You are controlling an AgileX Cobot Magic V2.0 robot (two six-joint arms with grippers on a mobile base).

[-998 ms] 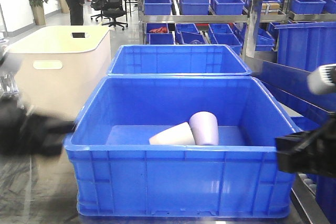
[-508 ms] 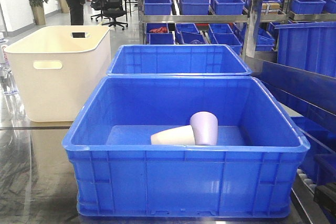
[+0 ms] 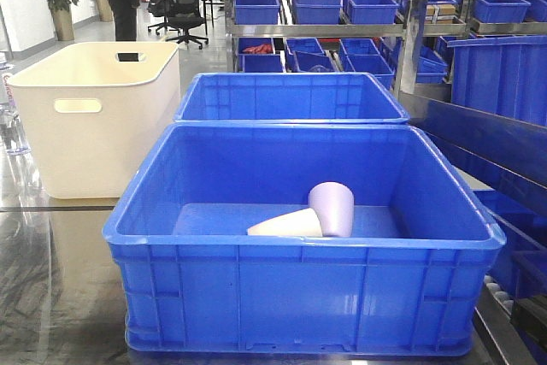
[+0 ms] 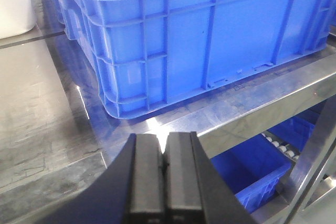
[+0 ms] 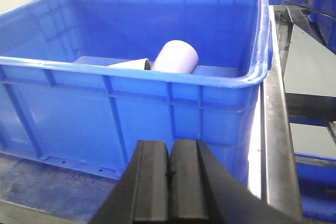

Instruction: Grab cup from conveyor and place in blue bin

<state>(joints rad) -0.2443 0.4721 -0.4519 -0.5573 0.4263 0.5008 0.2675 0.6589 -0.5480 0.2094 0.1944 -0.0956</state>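
Note:
The blue bin (image 3: 299,292) stands front and centre on the steel table. Inside it lie two cups on their sides: a lilac cup (image 3: 333,208) and a cream cup (image 3: 286,225) touching it. Both show in the right wrist view, the lilac cup (image 5: 176,56) and the cream cup (image 5: 128,64). My left gripper (image 4: 163,150) is shut and empty, low in front of the bin's left corner (image 4: 126,51). My right gripper (image 5: 169,156) is shut and empty, low in front of the bin's front wall (image 5: 105,114). The conveyor just shows at the right edge of the front view.
A cream tub (image 3: 94,113) with slot handles stands at the left. A second blue crate (image 3: 291,96) sits behind the bin. Racks of blue bins (image 3: 342,6) fill the background and right side. Another blue crate (image 4: 257,169) sits under the table edge.
The left arm has dropped out of the front view, the right one almost; a second ago they showed blurred at its left and right edges. The cream cup has settled slightly lower in the bin.

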